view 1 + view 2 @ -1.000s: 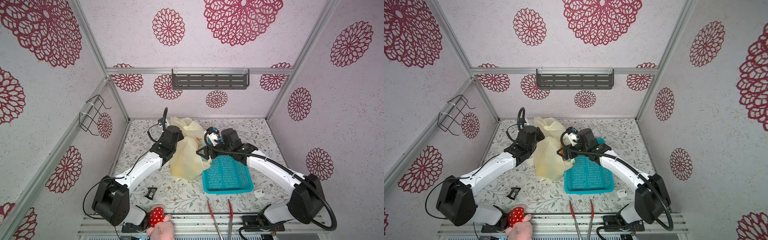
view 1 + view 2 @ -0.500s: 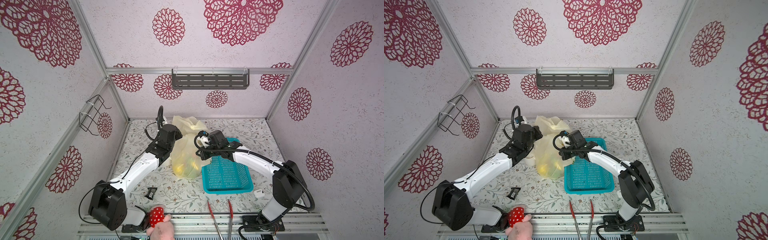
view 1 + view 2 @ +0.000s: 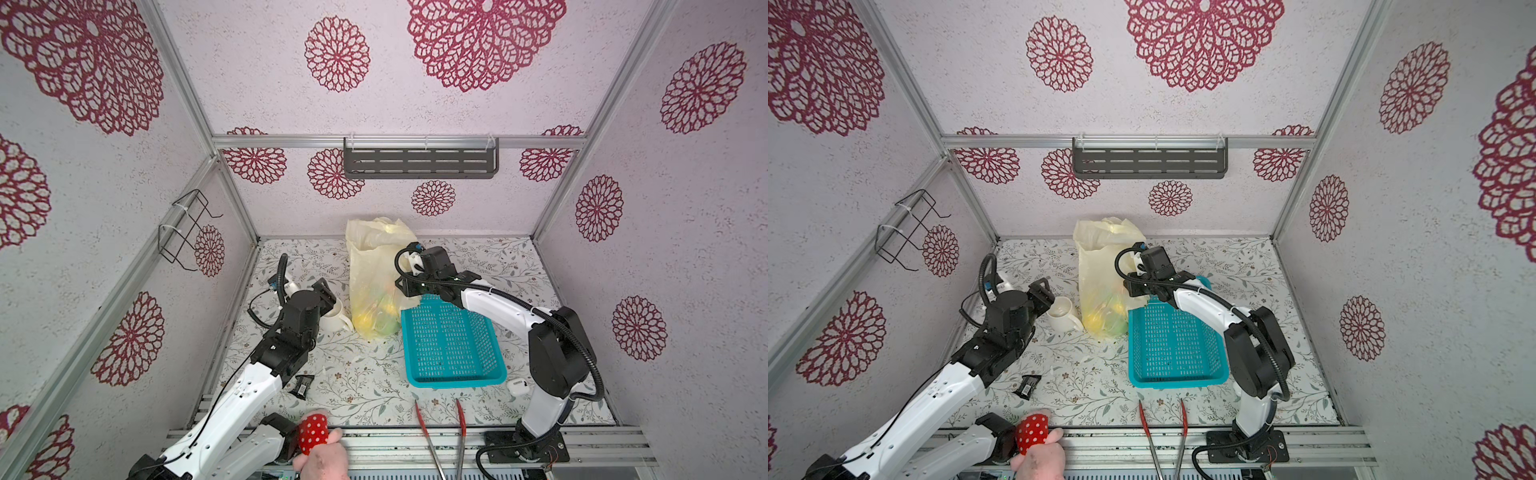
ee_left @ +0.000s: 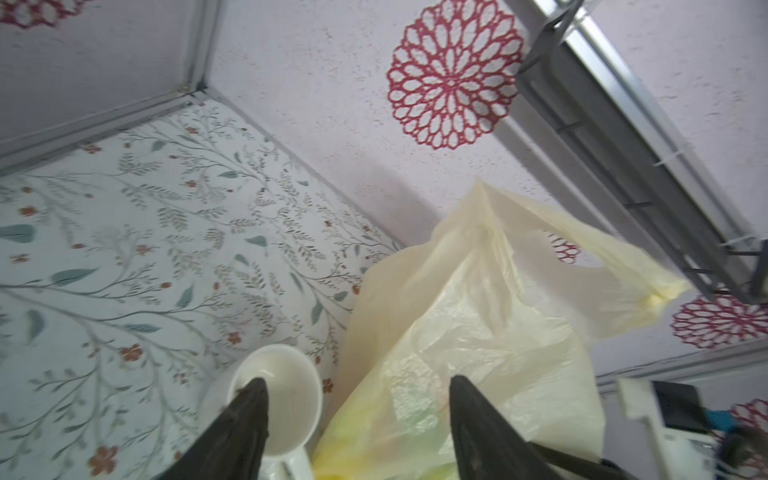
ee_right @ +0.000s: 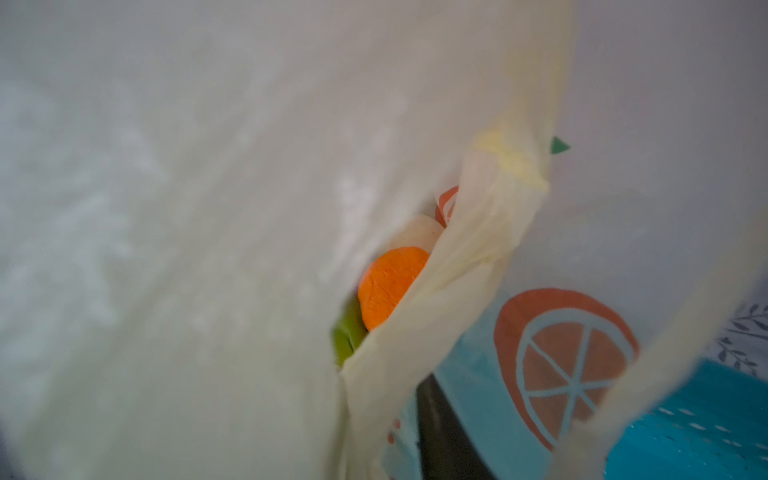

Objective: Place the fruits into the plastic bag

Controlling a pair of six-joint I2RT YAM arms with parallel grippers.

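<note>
Fruits point(image 3: 375, 319), seemingly inside plastic bag point(image 3: 369, 257)

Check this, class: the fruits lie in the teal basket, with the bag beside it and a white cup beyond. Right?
No: the fruits lie in the bag, as both top views show. The basket stands beside it, the cup beyond.

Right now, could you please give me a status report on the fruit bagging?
Left gripper open, empty, by white mug. Right gripper at plastic bag, grip unclear. Fruits inside bag. No fruit seen outside.
</note>
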